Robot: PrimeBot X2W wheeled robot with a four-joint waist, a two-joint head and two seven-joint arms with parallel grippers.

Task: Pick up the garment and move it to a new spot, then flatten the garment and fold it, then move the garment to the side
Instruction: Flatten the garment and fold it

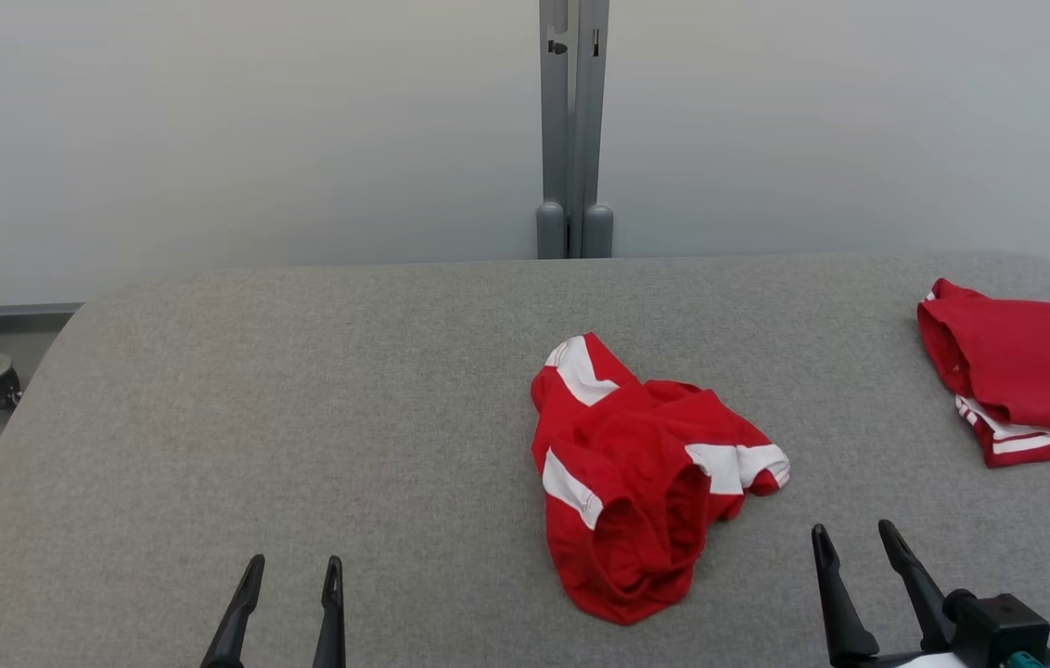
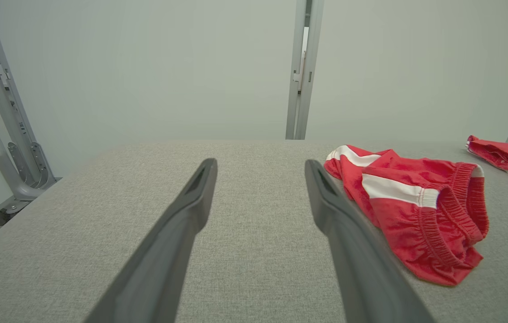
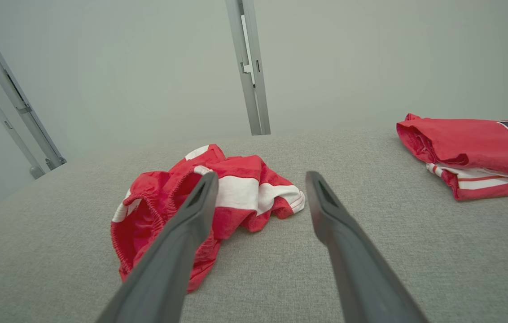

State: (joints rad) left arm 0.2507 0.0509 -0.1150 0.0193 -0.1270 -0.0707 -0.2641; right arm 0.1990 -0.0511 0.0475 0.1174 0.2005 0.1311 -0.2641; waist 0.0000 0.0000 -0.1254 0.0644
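Observation:
A crumpled red garment (image 1: 638, 473) with white stripes and an elastic waistband lies near the middle of the grey table (image 1: 302, 417). It looks like a pair of shorts, waistband toward me. My left gripper (image 1: 293, 572) stands open at the lower left, well left of the garment (image 2: 420, 211), with nothing between its fingers. At the lower right, my right gripper (image 1: 854, 540) is open too, a little to the right of the garment's near end. In the right wrist view the garment (image 3: 209, 202) lies ahead and to the left of the right gripper (image 3: 258, 179).
A folded red garment (image 1: 1026, 371) with dark lettering lies at the table's right edge, also seen as a folded red pile (image 3: 474, 152). A grey post (image 1: 573, 130) stands behind the table's far edge against a pale wall. A metal frame (image 2: 7, 125) stands off the table's left.

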